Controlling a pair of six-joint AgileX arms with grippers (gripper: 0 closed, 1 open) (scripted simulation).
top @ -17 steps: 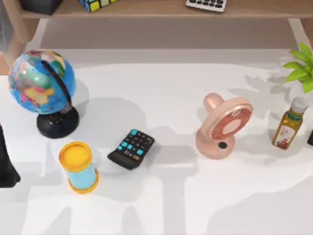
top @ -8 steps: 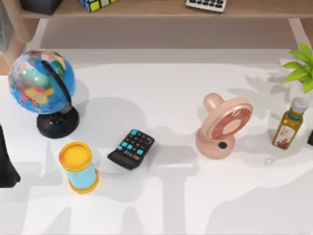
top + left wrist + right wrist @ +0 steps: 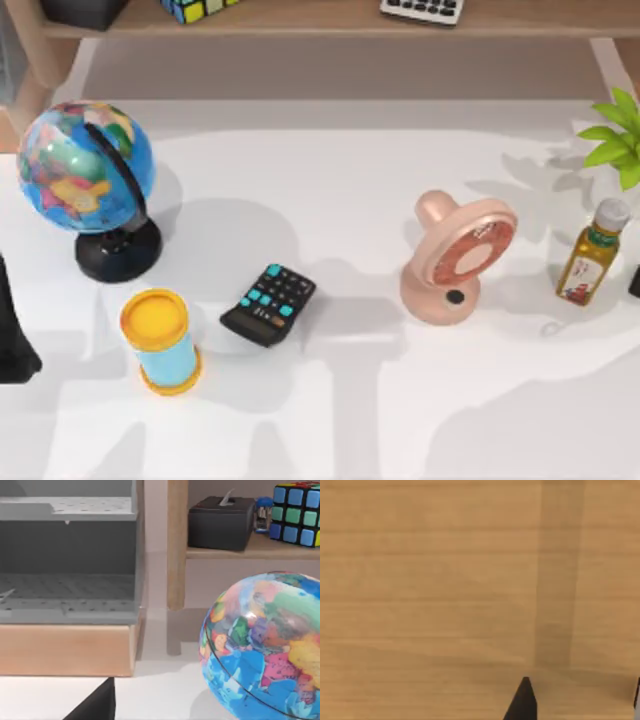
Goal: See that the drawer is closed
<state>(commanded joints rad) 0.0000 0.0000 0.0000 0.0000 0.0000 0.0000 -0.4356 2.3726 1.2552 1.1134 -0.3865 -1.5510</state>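
Drawer (image 3: 67, 605), a grey perforated tray with a pale wooden front, should slide stiffly, so push its front panel flat; I cannot tell either gripper's finger state.

I can't read any text here. The bottle (image 3: 590, 255) label is a blur to me, and the calculator (image 3: 268, 304) keys show no legible figures.

Black left arm (image 3: 12, 330), matte, angular, black pointed right fingertip (image 3: 522, 702)

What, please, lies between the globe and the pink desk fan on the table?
In the top view, a black calculator lies between the globe and the pink fan, slightly nearer the camera.
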